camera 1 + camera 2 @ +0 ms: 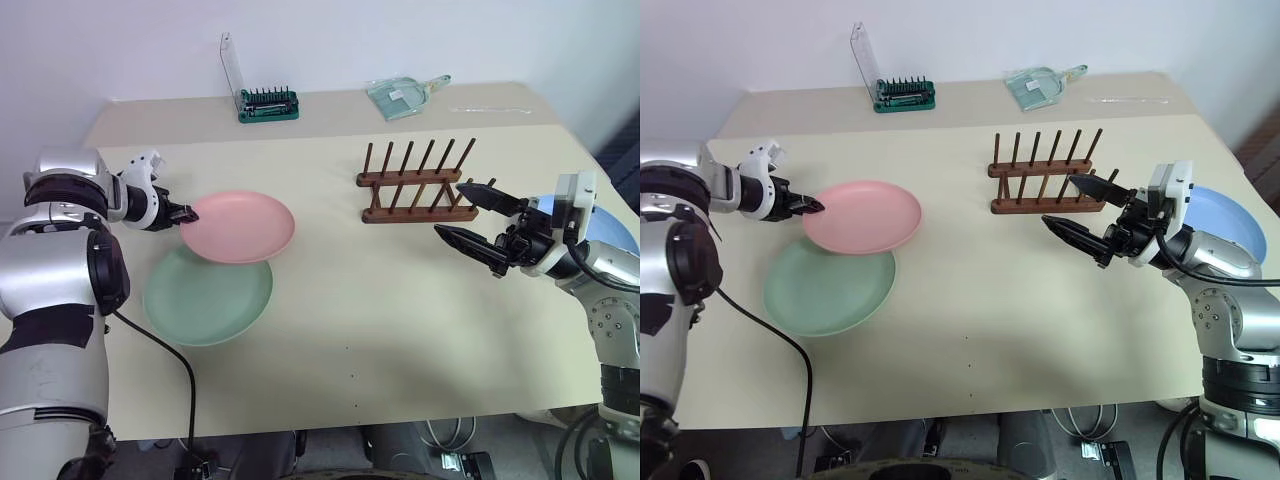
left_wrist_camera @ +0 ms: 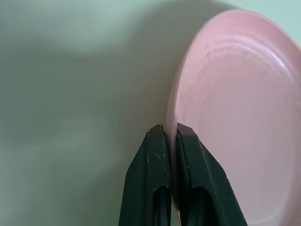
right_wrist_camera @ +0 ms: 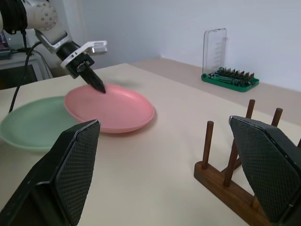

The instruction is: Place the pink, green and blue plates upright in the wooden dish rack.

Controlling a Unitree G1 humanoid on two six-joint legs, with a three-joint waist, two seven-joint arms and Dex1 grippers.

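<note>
Beige counter: left tool clamped on pink plate rim, near left edge overlapping green plate, right tool apart by wooden dish rack, blue plate at right edge; I'd lift gently, keep grip firm.

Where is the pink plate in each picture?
Left eye view: pink plate, left of middle, overlapping the green plate.
Right eye view: the same, left of middle.
Left wrist view: along the right side.
Right wrist view: left of middle.
Shared landmark: the left gripper shut on its rim.
</note>
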